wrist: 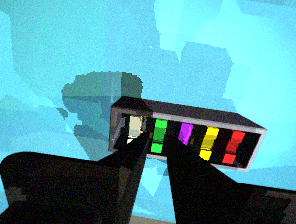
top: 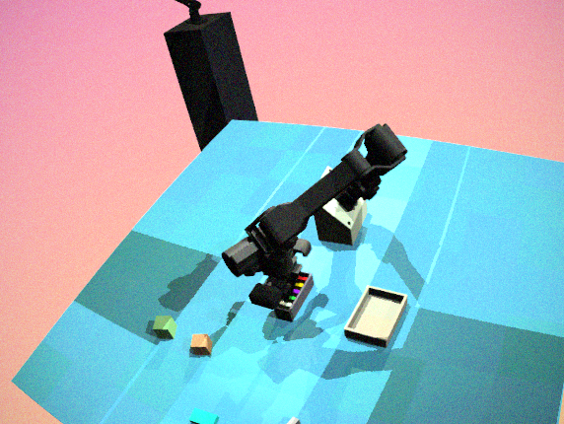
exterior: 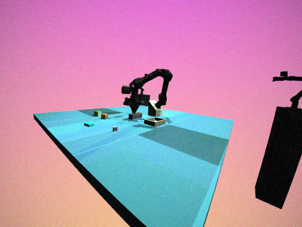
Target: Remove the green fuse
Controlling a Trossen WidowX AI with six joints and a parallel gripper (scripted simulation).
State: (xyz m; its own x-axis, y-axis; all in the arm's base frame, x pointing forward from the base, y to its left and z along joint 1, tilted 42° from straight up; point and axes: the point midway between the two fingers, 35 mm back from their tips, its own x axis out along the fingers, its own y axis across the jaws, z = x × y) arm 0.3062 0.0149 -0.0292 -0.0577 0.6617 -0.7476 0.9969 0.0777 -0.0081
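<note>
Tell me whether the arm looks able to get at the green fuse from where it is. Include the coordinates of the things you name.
Probably yes: the tool [exterior: 134,113] [wrist: 158,139] is right over the block [top: 285,316] [exterior: 135,116] [wrist: 200,111], its fingers either side of the green fuse [wrist: 159,131], though the neighbouring fuses leave little room.

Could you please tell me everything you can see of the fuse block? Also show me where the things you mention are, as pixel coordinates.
The fuse block [top: 285,314] [exterior: 135,116] [wrist: 200,111] is a long, narrow, open-topped box with dark walls and a paler greyish rim, its material unclear. It sits upright on the blue table, between the orange cube and the tray in the top view. Inside, five fuses stand in one row: white, green, purple, yellow and red. The hand [wrist: 158,139] is right over it, fingertips around the green fuse; whether they touch anything, I cannot tell.
</note>
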